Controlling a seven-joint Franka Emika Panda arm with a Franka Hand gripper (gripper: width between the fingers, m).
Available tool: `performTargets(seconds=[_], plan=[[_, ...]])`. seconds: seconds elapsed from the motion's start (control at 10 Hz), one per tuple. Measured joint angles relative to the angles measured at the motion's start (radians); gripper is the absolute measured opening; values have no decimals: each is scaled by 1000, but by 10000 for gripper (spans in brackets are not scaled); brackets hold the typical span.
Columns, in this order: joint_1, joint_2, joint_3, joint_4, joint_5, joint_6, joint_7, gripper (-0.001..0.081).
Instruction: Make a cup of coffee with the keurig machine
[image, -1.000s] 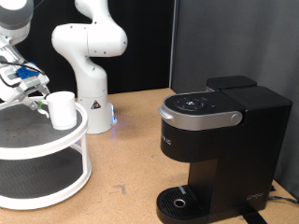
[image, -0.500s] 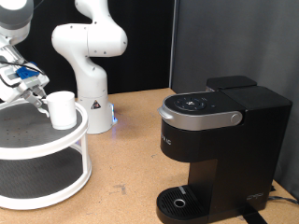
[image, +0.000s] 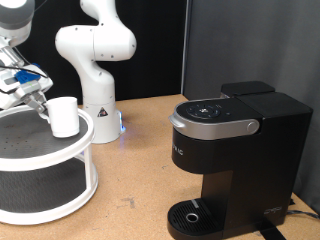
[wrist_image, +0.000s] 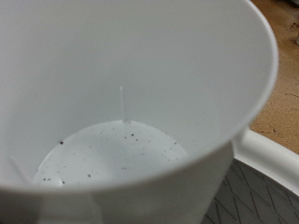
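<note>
The white cup (image: 65, 118) is at the edge of the top tier of a white round two-tier stand (image: 70, 150), at the exterior view's left. My gripper (image: 44, 106) is at the cup's left rim and appears shut on it. In the wrist view the cup's inside (wrist_image: 140, 93) fills the frame, with dark specks on its bottom; my fingers do not show there. The black keurig machine (image: 235, 150) stands at the exterior view's right with its lid down and its round drip tray (image: 190, 215) bare.
The white robot base (image: 95, 60) stands behind the stand, with a blue light at its foot. The brown table top (image: 140, 170) lies between stand and machine. The stand's white rim (wrist_image: 271, 159) shows beside the cup in the wrist view.
My gripper and the cup have shifted together slightly to the exterior view's left and a little up. The machine has not moved.
</note>
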Motion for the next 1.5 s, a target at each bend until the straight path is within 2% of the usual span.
performTargets(seconds=[0.3,0.7,0.9,1.0,1.2,1.5], plan=[[0,-22,12,21,4,-48,73,72],[0,-76,92,44,-2,-121,228,72],[-5,-102,130,60,-43,-159,277,72],[-5,-102,128,57,-36,-155,277,72],[6,-101,135,47,42,-150,321,72],[65,-82,216,43,143,-76,441,72]])
